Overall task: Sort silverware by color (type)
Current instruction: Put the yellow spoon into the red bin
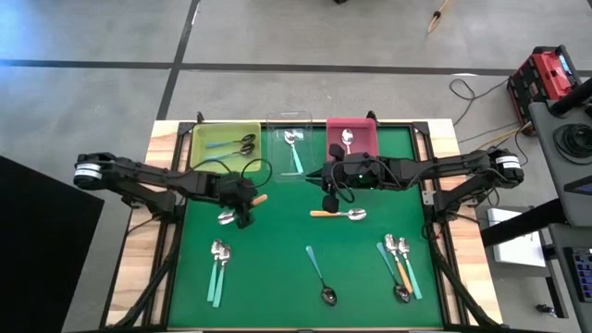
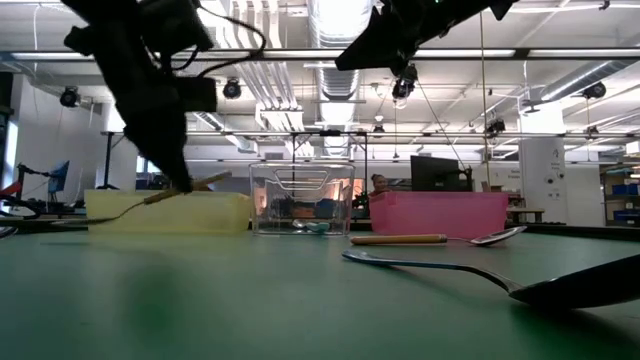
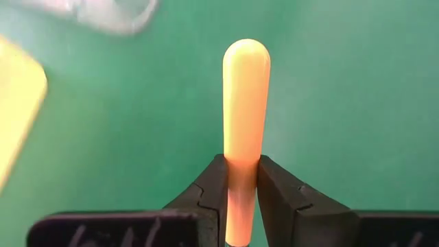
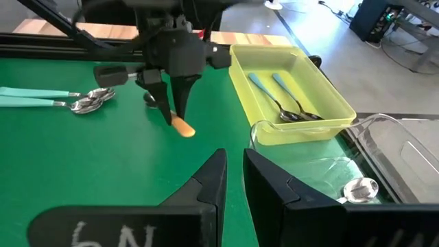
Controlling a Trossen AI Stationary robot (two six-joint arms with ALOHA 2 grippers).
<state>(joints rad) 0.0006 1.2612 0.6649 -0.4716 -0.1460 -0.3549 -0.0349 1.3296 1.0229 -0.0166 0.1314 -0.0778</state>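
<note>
Orange-handled spoon (image 1: 242, 208) is clamped in the left gripper (image 1: 246, 209), left of centre in the high view, handle poking out past the fingers (image 3: 206, 195), bowl end hanging low over the green mat (image 1: 277, 259). Right gripper (image 1: 329, 190) hovers mid-frame with fingers nearly together, holding nothing. Another orange spoon (image 1: 339, 215) lies just below it. Yellow bin (image 1: 199, 139), clear bin (image 1: 276, 162) and pink bin (image 1: 363, 129) along the top each hold spoons. More teal spoons (image 1: 216, 268) lie lower down.

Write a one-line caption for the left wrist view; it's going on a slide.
Left gripper fingers clamped on an orange spoon handle above the green table.
</note>
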